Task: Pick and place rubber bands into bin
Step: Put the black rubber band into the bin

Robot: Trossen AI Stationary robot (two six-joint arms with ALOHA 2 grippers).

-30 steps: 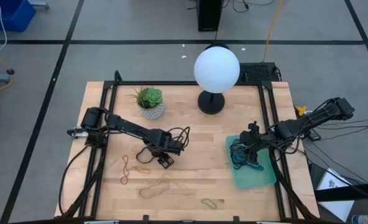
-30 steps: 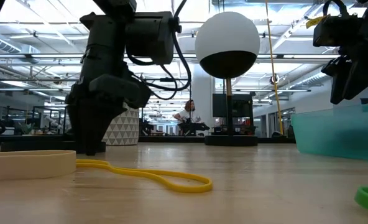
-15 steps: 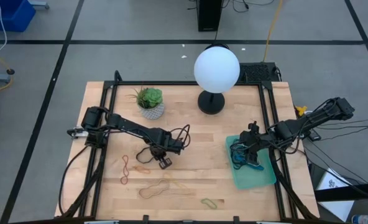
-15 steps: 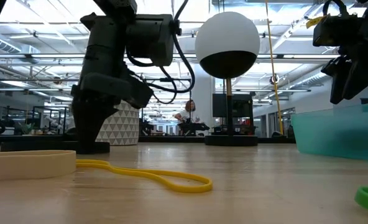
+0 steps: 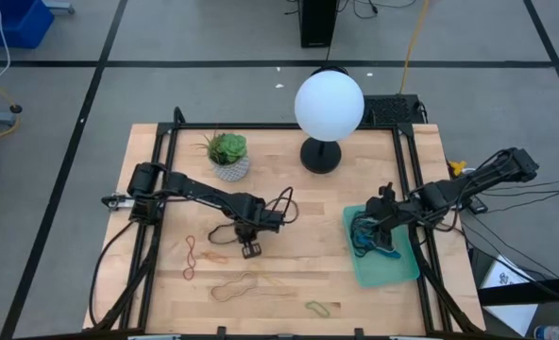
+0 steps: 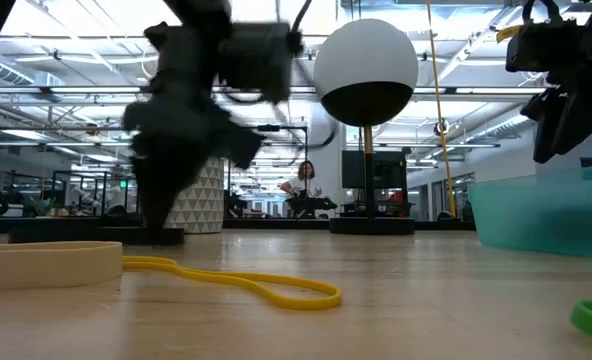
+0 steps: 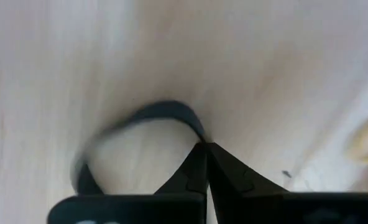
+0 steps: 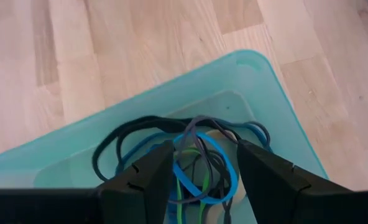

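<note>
My left gripper (image 5: 251,248) points down at the table's middle left and is shut on a black rubber band (image 7: 153,115). It shows blurred in the low view (image 6: 161,225). Loose rubber bands lie flat on the wood: a red one (image 5: 191,251), tan ones (image 5: 251,286), a green one (image 5: 317,307) and a yellow one (image 6: 246,282). The teal bin (image 5: 393,264) sits flat at the right and holds several black, blue and green bands (image 8: 190,149). My right gripper (image 8: 199,165) hangs open just above them, touching nothing. My left gripper pinches one spot of the black band's loop (image 7: 199,132) between its two fingertips (image 7: 230,171). The fingers come from above, pointing down. The rest of the loop curves away over the wood; I cannot tell whether it is lifted clear.
A small plant pot (image 5: 229,166) and a lamp with a white globe (image 5: 329,104) stand at the table's far side. Black frame rails (image 5: 157,189) run along the table's left and right edges. Bare wood lies between my left gripper and the bin.
My left gripper has shut on the black band and rolled about its downward-pointing axis, staying over nearly the same spot. It now shows smeared with motion in the low view. My right gripper has kept still over the bin.
</note>
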